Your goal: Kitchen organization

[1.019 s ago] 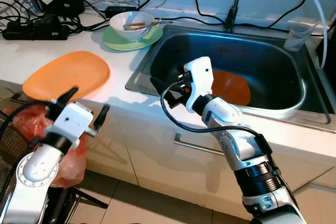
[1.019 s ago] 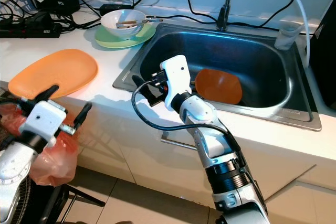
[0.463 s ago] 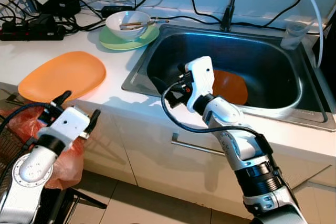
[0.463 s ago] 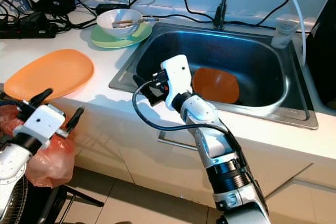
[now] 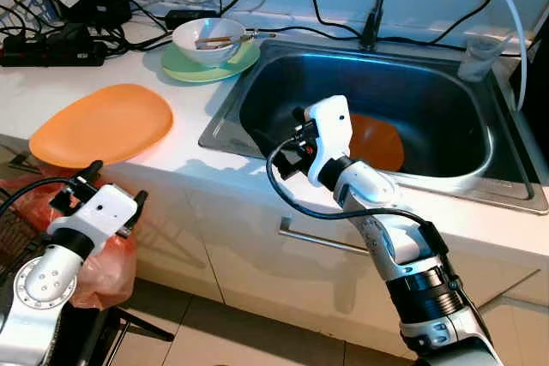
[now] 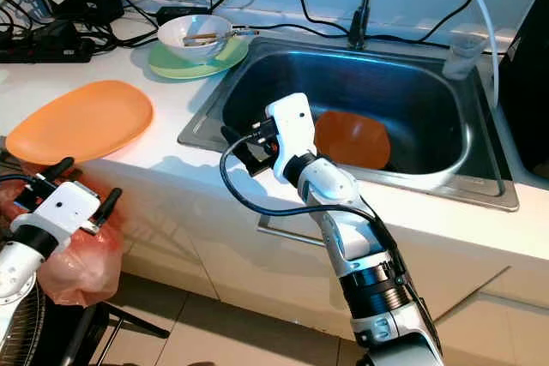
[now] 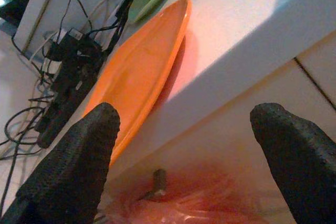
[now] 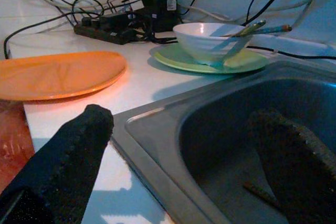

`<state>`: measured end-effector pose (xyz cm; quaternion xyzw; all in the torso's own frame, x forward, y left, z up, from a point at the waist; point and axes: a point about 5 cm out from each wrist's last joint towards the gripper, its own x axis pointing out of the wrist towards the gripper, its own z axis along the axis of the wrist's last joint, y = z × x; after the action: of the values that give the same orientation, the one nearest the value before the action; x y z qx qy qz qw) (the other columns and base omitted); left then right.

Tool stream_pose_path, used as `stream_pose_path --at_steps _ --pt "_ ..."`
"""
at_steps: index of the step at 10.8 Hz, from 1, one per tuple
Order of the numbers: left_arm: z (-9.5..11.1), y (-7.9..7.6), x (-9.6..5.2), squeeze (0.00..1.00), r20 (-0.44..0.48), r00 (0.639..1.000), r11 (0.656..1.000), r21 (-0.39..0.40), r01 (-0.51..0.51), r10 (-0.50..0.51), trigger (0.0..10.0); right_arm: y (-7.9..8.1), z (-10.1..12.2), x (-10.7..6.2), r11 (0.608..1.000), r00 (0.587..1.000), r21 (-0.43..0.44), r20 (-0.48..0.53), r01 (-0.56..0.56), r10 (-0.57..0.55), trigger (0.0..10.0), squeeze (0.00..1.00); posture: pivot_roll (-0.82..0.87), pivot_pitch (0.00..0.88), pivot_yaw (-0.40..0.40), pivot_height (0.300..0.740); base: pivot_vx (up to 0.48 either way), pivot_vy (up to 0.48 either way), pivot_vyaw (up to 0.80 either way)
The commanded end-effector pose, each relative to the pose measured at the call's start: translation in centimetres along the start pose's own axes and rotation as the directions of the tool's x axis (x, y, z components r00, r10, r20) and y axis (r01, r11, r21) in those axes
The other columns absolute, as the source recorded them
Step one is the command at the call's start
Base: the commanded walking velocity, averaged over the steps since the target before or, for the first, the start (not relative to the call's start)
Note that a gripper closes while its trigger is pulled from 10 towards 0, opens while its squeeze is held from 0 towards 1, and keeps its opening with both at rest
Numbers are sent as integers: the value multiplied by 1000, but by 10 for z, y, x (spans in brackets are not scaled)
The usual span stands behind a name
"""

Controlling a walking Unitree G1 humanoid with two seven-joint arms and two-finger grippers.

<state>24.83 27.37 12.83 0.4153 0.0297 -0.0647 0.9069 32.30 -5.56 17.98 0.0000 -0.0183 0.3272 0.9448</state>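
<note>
- My right gripper hovers over the near left corner of the steel sink, fingers spread wide with nothing between them.
- My left gripper hangs low in front of the counter's edge, below the big orange plate, fingers wide apart and empty.
- From my head I see a smaller orange plate lying in the sink basin, and a clear cup on the far right rim beside the tap.
- My right wrist view looks across the counter: the white bowl on its green plate, utensils propped in it, power strips and cables behind.
- My left wrist view looks across the counter's top and front edge and an orange-red plastic bag close below my fingers.
</note>
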Motion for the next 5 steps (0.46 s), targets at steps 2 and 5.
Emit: stream_pose_path --at_steps 2,5 --pt "-6 13 1 0 -25 999 998 43 -44 45 10000 0 1 -3 1000 1000 -5 2 -3 3 10000 439 220 0 45 740 0 0 0" --pt "-15 23 3 0 -57 996 995 76 -67 72 10000 0 0 -4 1000 1000 -3 -3 -1 1 10000 439 215 0 45 740 0 0 0"
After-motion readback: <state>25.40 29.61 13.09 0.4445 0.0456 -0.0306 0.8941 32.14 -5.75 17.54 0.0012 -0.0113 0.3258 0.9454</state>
